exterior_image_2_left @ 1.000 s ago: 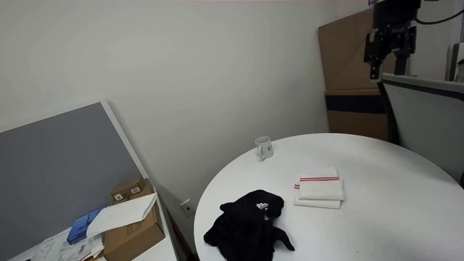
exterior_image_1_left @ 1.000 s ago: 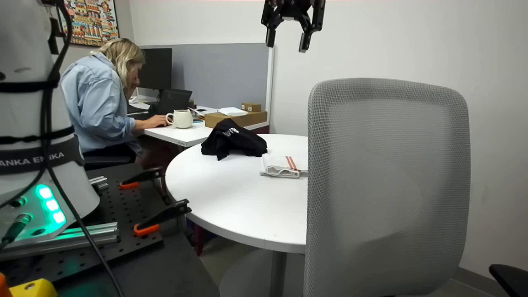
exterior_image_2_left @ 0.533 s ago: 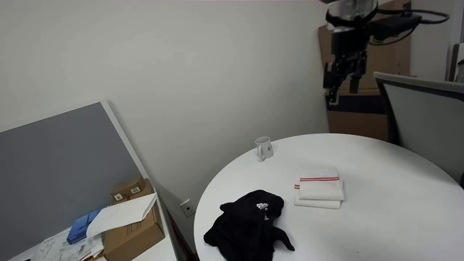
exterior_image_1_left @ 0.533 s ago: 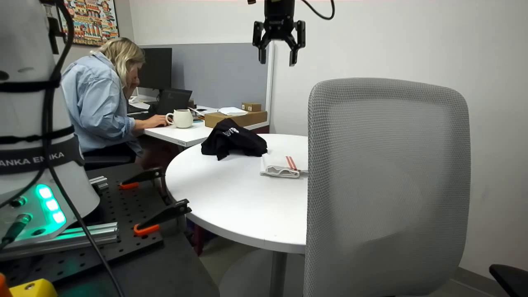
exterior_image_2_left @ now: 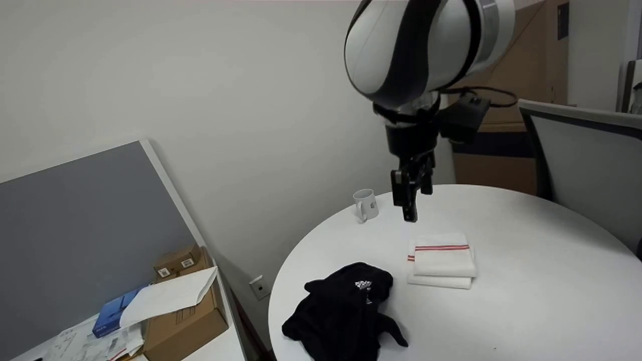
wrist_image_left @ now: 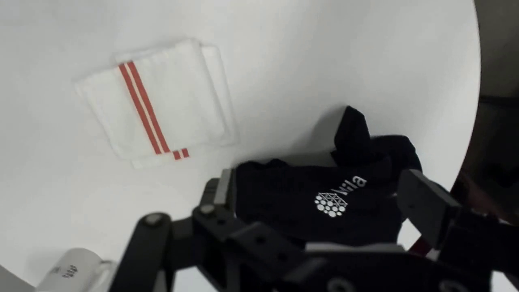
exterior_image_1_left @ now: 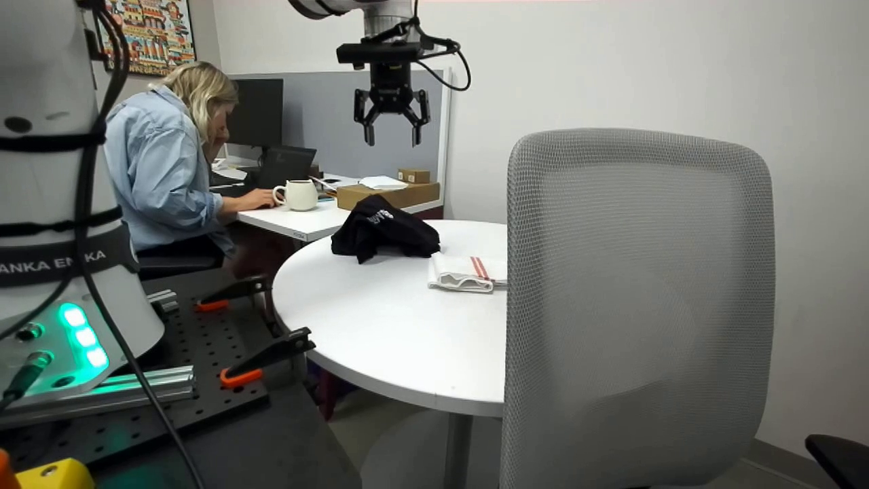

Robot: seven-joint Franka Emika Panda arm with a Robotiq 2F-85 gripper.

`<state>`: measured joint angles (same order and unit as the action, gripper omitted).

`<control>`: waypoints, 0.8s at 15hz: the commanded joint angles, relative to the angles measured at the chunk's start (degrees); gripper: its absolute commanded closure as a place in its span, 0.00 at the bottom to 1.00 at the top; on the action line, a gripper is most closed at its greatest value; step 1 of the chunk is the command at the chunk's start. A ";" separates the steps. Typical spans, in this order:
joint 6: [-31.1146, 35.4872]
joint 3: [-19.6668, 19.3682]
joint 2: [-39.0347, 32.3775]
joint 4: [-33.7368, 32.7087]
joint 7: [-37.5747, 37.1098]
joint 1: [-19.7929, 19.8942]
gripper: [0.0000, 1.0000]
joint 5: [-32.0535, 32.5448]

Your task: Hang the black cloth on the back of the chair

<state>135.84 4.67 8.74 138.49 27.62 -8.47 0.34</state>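
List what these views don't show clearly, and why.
Black cloth: lower end cut off by the bottom edge in an exterior view; the gripper covers part in the wrist view.
Striped towel: right end hidden behind the chair back in an exterior view.
White mug: cut off by the wrist view's bottom edge, its print too blurred to read.

Spread claw (exterior_image_1_left: 393,138) above the worktop (exterior_image_1_left: 400,326), cloth (exterior_image_1_left: 387,231) lying on it.
The claw points down, jaws apart, well clear of the worktop. Toward the worktop's far edge, the black cloth sits in a crumpled heap, white print showing; just beside it lies a folded white towel (exterior_image_1_left: 458,277), partly hidden by the grey chair (exterior_image_1_left: 638,305) on the worktop's near side. Beyond the worktop, a person (exterior_image_1_left: 163,156) bends over a desk (exterior_image_1_left: 319,221).
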 commanded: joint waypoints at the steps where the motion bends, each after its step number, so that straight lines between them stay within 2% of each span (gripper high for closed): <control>1: 6.45 4.07 -1.82 3.09 -0.10 -3.04 0.00 5.66; 5: 10.64 7.27 -4.90 4.02 -0.13 -4.82 0.00 13.37; 9: 12.36 8.55 -9.47 2.19 2.46 -5.31 0.00 19.83; 12: 9.96 9.48 -13.59 -0.74 12.08 -5.84 0.00 15.09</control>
<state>147.07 13.47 -0.35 141.45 31.63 -13.88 18.32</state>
